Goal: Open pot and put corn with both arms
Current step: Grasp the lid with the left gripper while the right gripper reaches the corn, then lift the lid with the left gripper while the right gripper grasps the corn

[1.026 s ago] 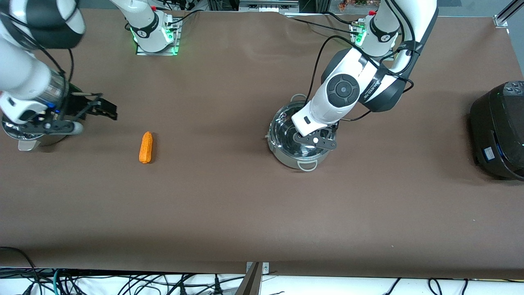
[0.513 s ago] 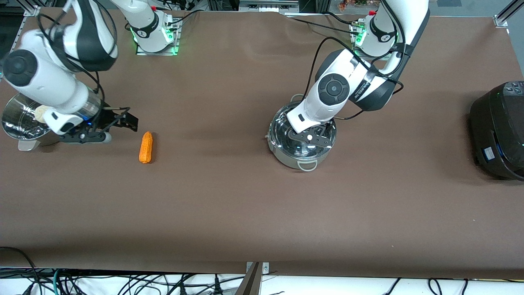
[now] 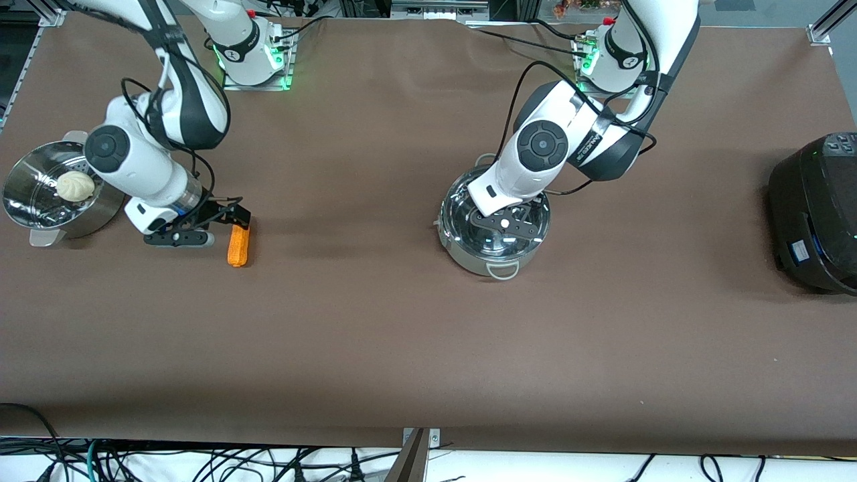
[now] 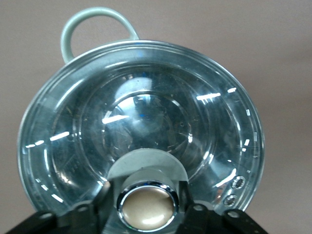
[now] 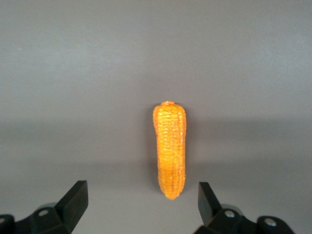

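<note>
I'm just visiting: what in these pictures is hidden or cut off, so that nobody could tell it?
- Inside of the pot: front and left wrist views, the glass lid glares, contents unreadable.
- Left gripper fingertips: front view, the arm's own wrist covers them; left wrist view shows them, on either side of the knob.
- Black appliance: front view, cut off by the edge.
- Corn: front view, right gripper covers its upper end.

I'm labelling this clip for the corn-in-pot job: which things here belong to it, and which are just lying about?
Part of the job:
- pot, glass lid on it
- lid knob, left claw closing on it
- corn cob, lying on the table
- right claw, open over the cob

Just lying about:
- steamer pot with a white bun
- black cooker at the left arm's end
</note>
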Controlling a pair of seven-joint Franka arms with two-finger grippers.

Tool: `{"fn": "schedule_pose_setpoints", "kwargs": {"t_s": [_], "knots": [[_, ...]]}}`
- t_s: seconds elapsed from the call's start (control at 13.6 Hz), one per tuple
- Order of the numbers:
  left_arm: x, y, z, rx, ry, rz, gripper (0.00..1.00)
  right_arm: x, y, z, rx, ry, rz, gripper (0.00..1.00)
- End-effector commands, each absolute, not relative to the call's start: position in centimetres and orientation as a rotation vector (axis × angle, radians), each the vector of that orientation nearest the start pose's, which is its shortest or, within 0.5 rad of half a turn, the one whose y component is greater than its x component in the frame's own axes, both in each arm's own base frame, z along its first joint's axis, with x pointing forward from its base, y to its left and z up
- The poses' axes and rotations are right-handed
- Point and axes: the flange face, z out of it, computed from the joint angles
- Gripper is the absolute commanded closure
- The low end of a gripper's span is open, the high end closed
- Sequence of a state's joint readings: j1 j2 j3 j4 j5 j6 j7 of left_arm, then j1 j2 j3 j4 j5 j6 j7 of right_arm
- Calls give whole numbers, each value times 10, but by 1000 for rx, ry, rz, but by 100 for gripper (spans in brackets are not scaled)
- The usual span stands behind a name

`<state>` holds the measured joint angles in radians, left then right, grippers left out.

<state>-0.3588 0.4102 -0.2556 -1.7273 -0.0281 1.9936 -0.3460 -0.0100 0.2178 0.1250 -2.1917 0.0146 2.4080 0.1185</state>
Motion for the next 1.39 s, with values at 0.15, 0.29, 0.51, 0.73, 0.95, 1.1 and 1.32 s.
{"fn": "schedule_pose_setpoints", "kwargs": {"t_s": [0.15, 0.29, 0.51, 0.73, 0.95, 1.1, 1.32], "knots": [[527, -357, 351, -3124, 403, 208, 76, 558, 49, 237, -3092, 78, -16, 0], [527, -358, 354, -3125, 406, 203, 76, 559, 50, 219, -3088, 79, -18, 0], [525, -356, 377, -3127, 404, 183, 77, 561, 45, 198, -3084, 95, -25, 0], [519, -344, 420, -3115, 407, 160, 79, 562, 41, 187, -3083, 104, -17, 0], [527, -329, 479, -3115, 373, 135, 80, 560, 41, 178, -3082, 107, 7, 11], [541, -302, 500, -3107, 385, 165, 80, 560, 42, 172, -3081, 122, 22, 50], [565, -235, 509, -3104, 459, 173, 80, 564, 46, 176, -3080, 111, 18, 95]]}}
